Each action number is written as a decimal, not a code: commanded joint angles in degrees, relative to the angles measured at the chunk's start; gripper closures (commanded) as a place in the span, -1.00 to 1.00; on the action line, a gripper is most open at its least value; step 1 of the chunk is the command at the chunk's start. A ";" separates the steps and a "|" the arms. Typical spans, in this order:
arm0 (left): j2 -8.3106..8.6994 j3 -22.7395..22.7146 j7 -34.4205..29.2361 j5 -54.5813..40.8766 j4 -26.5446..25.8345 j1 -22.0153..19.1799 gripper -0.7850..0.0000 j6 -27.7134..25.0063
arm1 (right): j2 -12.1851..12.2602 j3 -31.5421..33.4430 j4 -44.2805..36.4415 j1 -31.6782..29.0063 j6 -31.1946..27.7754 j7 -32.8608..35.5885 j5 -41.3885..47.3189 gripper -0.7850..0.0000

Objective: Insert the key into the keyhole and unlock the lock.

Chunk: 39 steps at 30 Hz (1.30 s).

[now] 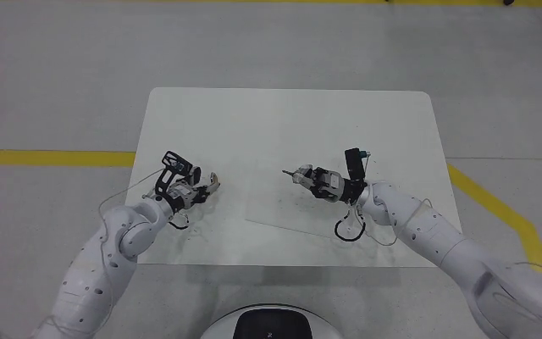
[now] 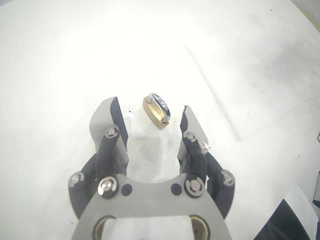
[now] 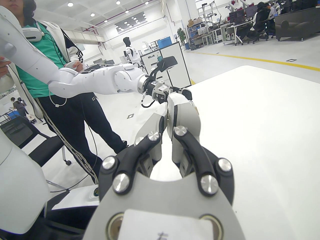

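lock (image 2: 157,112) is found on the tabletop (image 2: 75,38), slanted between the widely parted fingers of the left hand (image 2: 150,104) | right hand (image 1: 309,176) is clamped on the key (image 1: 290,173), tip aimed lockward, well apart

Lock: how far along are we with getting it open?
Done: right gripper is shut, with a thin tip, apparently the key, poking from it. In hand: left gripper is open around the lock, which sits on the table untouched, shackle closed. Left: grip lock, insert key, turn.
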 commanded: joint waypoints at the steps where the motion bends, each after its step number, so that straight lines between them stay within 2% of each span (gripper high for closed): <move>1: -0.08 0.24 -0.02 0.00 0.21 -0.19 0.13 0.15 | 0.00 0.00 0.00 0.00 0.00 0.00 0.00 1.00; 4: -0.20 0.56 -0.11 -0.17 0.24 -0.25 0.38 0.32 | 0.00 0.00 0.00 0.00 0.00 0.00 0.00 1.00; 6: -0.26 0.76 -0.18 -0.24 0.34 -0.34 0.74 0.29 | 0.00 0.00 0.00 0.00 0.00 0.00 0.00 1.00; 7: -0.29 0.84 -0.21 -0.15 0.39 -0.40 0.85 0.25 | 0.00 0.00 0.00 0.00 0.00 0.00 0.00 1.00; 10: -0.34 0.89 -0.24 -0.09 0.56 -0.46 1.00 0.27 | 0.00 0.00 0.00 0.00 0.00 0.00 0.00 1.00; 21: -0.33 0.20 -1.70 -2.41 1.34 -0.43 1.00 -1.68 | 0.00 0.00 0.00 0.00 0.00 0.00 0.00 1.00; 31: -0.37 -0.70 -3.51 -4.59 1.24 -2.04 1.00 -1.54 | 0.00 0.00 0.00 0.00 0.00 0.00 0.00 1.00; 34: -0.56 -1.76 -4.82 -13.82 2.15 -2.47 1.00 -3.38 | 0.00 0.00 0.00 0.00 0.00 0.00 0.00 1.00; 36: -0.59 -3.29 -8.27 -25.50 3.79 -2.98 1.00 -5.85 | 0.00 0.00 0.00 0.00 0.00 0.00 0.00 1.00; 39: -0.33 -5.67 -17.22 -46.01 7.21 -3.99 1.00 -10.61 | 0.00 0.00 0.00 0.00 0.00 0.00 0.00 1.00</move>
